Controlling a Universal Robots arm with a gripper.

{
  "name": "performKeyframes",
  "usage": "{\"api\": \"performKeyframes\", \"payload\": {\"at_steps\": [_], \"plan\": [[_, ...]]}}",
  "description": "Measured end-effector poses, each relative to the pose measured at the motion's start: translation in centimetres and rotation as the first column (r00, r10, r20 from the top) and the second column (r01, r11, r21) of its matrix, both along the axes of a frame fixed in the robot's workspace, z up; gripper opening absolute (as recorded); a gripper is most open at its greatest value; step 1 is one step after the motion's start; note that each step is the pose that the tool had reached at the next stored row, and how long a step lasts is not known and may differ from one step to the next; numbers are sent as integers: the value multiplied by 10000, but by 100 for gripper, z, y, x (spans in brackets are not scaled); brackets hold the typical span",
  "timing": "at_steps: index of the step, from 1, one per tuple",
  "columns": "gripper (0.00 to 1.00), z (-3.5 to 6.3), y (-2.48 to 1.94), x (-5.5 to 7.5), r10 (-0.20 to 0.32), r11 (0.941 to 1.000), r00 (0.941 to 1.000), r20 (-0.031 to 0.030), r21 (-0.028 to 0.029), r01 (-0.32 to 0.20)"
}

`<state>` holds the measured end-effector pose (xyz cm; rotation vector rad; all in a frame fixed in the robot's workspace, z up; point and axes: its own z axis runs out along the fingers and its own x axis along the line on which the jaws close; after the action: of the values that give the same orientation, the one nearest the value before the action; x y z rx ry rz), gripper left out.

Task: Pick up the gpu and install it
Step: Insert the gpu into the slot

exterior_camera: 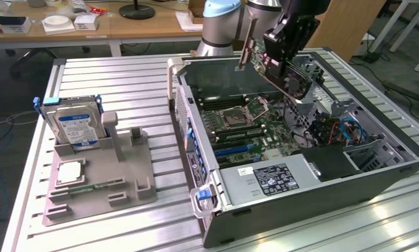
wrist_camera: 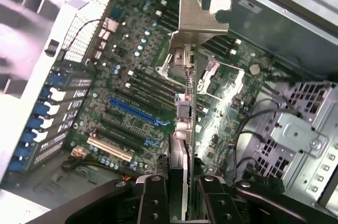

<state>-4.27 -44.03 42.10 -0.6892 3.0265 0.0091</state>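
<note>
The gpu (exterior_camera: 276, 65) hangs tilted above the open computer case (exterior_camera: 377, 176), its silver end bracket (exterior_camera: 246, 44) towards the exterior view's left and its round black fan (exterior_camera: 299, 84) facing the exterior view's right. My gripper (exterior_camera: 285, 52) is shut on the card's upper edge. In the wrist view the gpu (wrist_camera: 183, 123) appears edge-on between my black fingers (wrist_camera: 153, 197), with its bracket (wrist_camera: 198, 20) farthest from me and my gripper (wrist_camera: 182, 184) clamped on it. The motherboard (wrist_camera: 132, 76) lies below, with a long blue slot (wrist_camera: 134, 110) and black slots beside it.
A grey fixture (exterior_camera: 125, 181) on the slatted table holds a hard drive (exterior_camera: 73, 123), a square silver CPU chip (exterior_camera: 69, 173) and a memory stick (exterior_camera: 94, 186). Inside the case are a power supply (exterior_camera: 265, 178), cables (exterior_camera: 349, 131) and a drive cage (wrist_camera: 301, 134).
</note>
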Motion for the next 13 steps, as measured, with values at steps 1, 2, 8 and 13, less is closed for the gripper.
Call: {"api": "performKeyframes", "payload": {"at_steps": [1, 2, 8, 13], "plan": [[27, 0, 0, 0, 162, 9999, 9999, 0, 0, -162], [27, 0, 0, 0, 333, 9994, 9994, 0, 0, -333], [27, 0, 0, 0, 1373, 9905, 9905, 1, 1, -1373], [27, 0, 0, 0, 2234, 9747, 9747, 1, 1, -2234]]}}
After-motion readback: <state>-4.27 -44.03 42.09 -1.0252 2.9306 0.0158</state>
